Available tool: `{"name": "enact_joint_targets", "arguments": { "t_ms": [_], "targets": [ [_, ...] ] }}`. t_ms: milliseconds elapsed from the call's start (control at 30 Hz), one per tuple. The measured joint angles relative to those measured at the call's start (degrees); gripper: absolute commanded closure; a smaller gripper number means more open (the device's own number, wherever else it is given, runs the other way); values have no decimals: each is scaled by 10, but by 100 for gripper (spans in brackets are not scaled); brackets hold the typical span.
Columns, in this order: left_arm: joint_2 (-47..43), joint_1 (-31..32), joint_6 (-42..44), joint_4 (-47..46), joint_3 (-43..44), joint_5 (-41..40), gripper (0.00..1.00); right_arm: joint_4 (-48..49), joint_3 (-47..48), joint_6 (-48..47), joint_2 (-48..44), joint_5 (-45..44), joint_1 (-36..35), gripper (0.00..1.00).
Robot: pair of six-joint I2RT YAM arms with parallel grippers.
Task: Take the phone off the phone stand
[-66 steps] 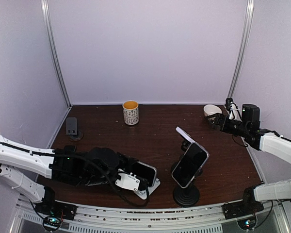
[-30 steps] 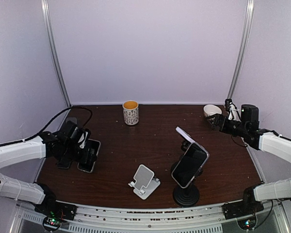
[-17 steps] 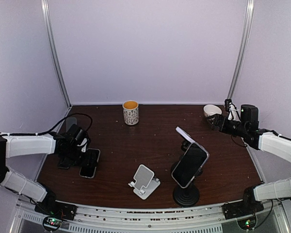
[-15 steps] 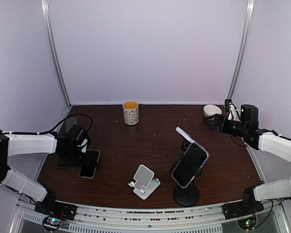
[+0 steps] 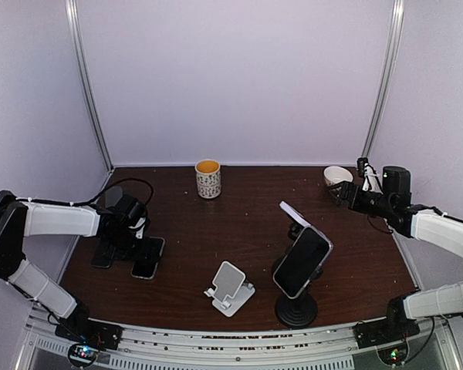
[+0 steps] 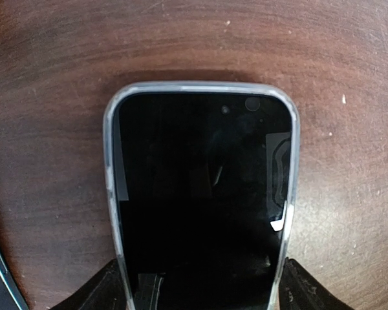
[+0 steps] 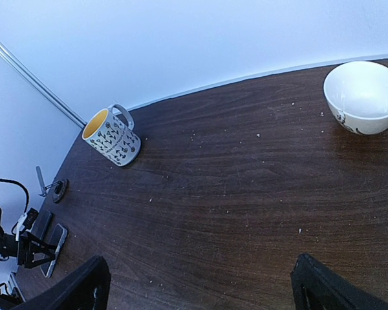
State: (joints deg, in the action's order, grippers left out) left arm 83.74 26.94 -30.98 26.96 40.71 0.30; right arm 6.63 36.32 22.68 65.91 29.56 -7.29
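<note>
Left wrist view shows the phone (image 6: 200, 200) lying flat, screen up, on the brown table (image 6: 349, 77). It is at the left side, well apart from the white phone stand (image 5: 230, 287), which carries nothing. My left gripper (image 6: 200, 287) has one finger at each long edge of the phone; whether it grips or is loose I cannot tell. I judge the good way is to spread the fingers fully, then rise straight up, so the phone is not dragged against the dark flat device (image 5: 102, 253) just beside it. My right gripper (image 7: 200, 284) hangs spread wide near the bowl (image 7: 362, 97), holding nothing.

left arm (image 5: 62, 220) low | left hand (image 6: 200, 297) pointing down, spread | right arm (image 5: 440, 231) raised | right hand (image 7: 200, 287) spread wide
</note>
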Motion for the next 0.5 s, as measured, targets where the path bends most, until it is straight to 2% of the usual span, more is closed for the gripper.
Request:
{"name": "enact_joint_targets", "arguments": {
  "t_ms": [133, 167, 367, 400, 500],
  "targets": [
    [7, -1, 0, -2, 4, -1, 44, 0, 0, 0, 0, 0, 0, 0],
    [9, -1, 0, -2, 5, -1, 37, 0, 0, 0, 0, 0, 0, 0],
    [17, -1, 0, 0, 13, -3, 13, 0, 0, 0, 0, 0, 0, 0],
    [17, -2, 1, 0, 13, -4, 6, 0, 0, 0, 0, 0, 0, 0],
    [14, -2, 0, 3, 15, -6, 2, 0, 0, 0, 0, 0, 0, 0]
  ]
}}
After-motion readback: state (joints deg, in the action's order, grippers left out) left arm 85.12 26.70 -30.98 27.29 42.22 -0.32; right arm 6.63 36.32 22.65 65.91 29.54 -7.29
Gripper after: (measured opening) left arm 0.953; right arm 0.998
